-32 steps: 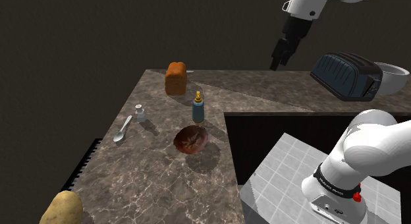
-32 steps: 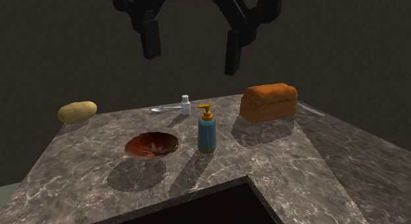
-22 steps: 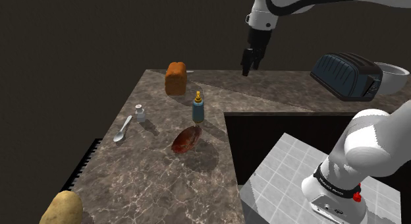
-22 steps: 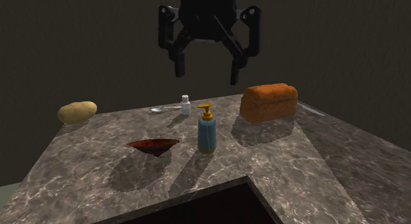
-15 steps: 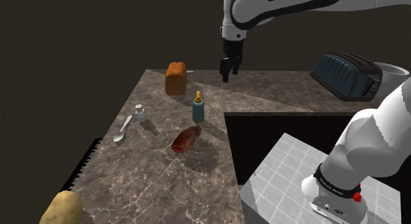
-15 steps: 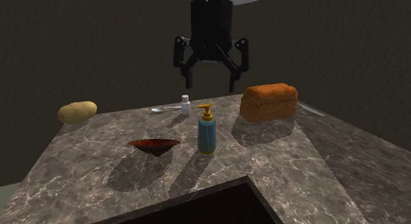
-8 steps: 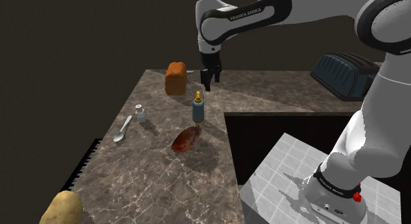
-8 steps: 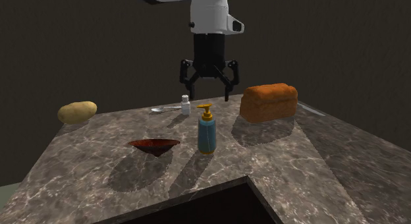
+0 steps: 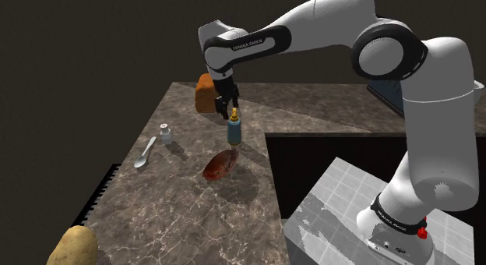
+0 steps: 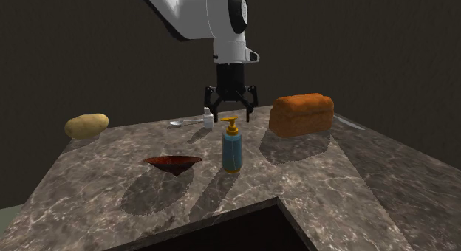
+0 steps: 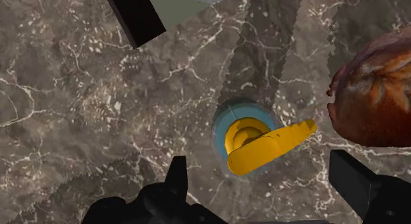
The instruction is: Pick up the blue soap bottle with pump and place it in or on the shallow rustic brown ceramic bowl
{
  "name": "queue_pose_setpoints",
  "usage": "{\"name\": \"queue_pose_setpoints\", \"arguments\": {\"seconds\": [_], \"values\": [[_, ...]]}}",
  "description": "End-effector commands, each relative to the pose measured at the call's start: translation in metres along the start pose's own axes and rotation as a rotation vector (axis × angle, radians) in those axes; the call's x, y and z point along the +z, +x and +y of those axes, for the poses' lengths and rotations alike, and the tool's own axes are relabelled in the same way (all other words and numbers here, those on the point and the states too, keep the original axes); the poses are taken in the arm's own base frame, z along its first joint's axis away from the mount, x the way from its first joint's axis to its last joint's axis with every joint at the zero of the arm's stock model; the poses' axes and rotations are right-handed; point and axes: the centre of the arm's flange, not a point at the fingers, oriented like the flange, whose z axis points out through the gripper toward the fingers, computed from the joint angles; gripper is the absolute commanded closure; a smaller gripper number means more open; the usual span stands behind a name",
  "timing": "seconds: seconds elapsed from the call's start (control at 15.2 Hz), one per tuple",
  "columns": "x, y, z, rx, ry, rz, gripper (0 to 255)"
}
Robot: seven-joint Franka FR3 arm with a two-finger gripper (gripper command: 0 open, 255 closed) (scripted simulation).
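Over bottle (image 10: 232,152): my gripper (image 10: 229,118), fingers (image 11: 359,186) spread, empty.
Bottle: upright on counter (image 10: 332,183), near bowl (image 10: 171,162).
Risk: I judge the jutting pump spout (image 11: 270,145) could catch a finger as I descend, tipping it over.

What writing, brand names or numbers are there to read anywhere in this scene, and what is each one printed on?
"FRANKA EMIKA": white letters on the dark band of the arm, in the shoulder view.
On the black ring near the arm's foot: a line of small white lettering, too small to read.
On the soap bottle and the bread loaf: no label or number to be seen.
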Motion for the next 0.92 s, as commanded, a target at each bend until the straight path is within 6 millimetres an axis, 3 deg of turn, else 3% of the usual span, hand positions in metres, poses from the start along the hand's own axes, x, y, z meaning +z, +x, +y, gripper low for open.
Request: {"name": "queue_pose_setpoints", "arguments": {"seconds": [0.0, 0.46, 0.86], "values": [[0.009, 0.016, -0.002, -0.015, -0.007, -0.017, 0], [0.049, 0.016, -0.002, -0.015, -0.007, -0.017, 0], [0.049, 0.016, -0.002, -0.015, -0.007, -0.017, 0]]}}
